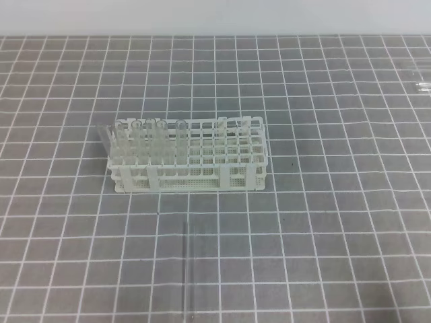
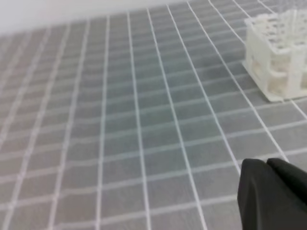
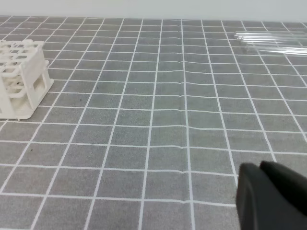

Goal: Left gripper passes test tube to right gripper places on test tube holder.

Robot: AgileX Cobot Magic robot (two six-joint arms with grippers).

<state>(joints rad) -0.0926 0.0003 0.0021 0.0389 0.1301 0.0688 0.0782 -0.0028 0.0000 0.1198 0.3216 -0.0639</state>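
Note:
The test tube holder (image 1: 188,156) is a white lattice rack standing mid-mat, with several clear tubes upright in its left holes. One clear test tube (image 1: 189,269) lies flat on the mat in front of the rack, pointing toward the near edge. Neither gripper appears in the exterior high view. Only a black piece of my left gripper (image 2: 271,194) shows, at the bottom right of the left wrist view, with the rack (image 2: 278,55) far ahead on the right. A similar black piece of my right gripper (image 3: 268,196) shows low right in the right wrist view, the rack (image 3: 21,79) off to its left.
More clear tubes (image 3: 273,43) lie together on the mat at the far right, seen faintly as tubes (image 1: 421,84) at the edge of the exterior high view. The grey mat (image 1: 323,222) has a white grid.

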